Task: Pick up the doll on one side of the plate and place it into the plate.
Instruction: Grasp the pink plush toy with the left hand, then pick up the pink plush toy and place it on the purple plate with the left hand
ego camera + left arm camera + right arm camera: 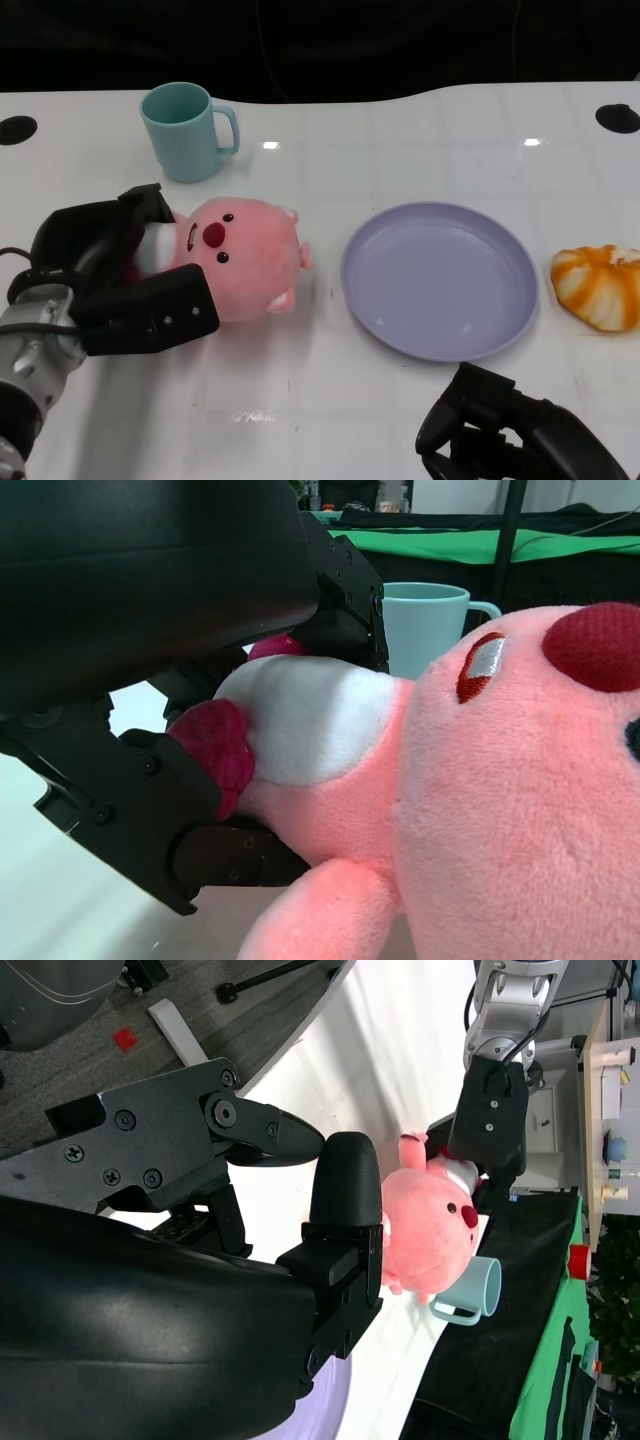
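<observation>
the left hand (120, 275) grips the pink doll (240, 260) around its white belly, fingers closed on either side of the body. the doll lies on its back on the white tabletop (330, 400), head toward the purple plate (440, 280), just beside the rim but outside it. a teal mug (185, 130) stands behind the doll. the right hand (500, 430) rests near the front edge below the plate, fingers curled in, holding nothing. an orange striped toy (600, 285) lies to the plate's right.

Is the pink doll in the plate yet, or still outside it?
Outside. The pink doll lies on the table left of the purple plate, with the left hand gripping its body.
</observation>
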